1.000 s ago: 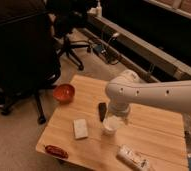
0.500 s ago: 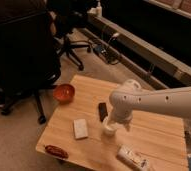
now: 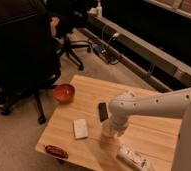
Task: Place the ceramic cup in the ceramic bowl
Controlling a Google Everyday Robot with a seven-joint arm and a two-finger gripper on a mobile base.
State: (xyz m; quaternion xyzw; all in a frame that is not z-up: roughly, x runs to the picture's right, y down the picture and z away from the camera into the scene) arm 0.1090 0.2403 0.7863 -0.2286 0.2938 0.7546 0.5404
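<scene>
The ceramic cup (image 3: 107,131), small and white, stands on the wooden table (image 3: 91,90) near its middle, largely covered by my wrist. My gripper (image 3: 110,128) comes in from the right on a white arm and is down right at the cup. The ceramic bowl (image 3: 64,92), red-orange and empty, sits at the table's far left corner, well apart from the cup and gripper.
A flat white block (image 3: 80,128) lies left of the cup. A black slab (image 3: 103,111) lies just behind it. A dark red oblong object (image 3: 55,151) sits at the front left edge, a white remote-like item (image 3: 134,157) at the front right. Black office chairs (image 3: 19,55) stand left of the table.
My arm has come lower and a little toward the front, bringing the gripper down onto the cup. The cup, bowl and other things have stayed in place.
</scene>
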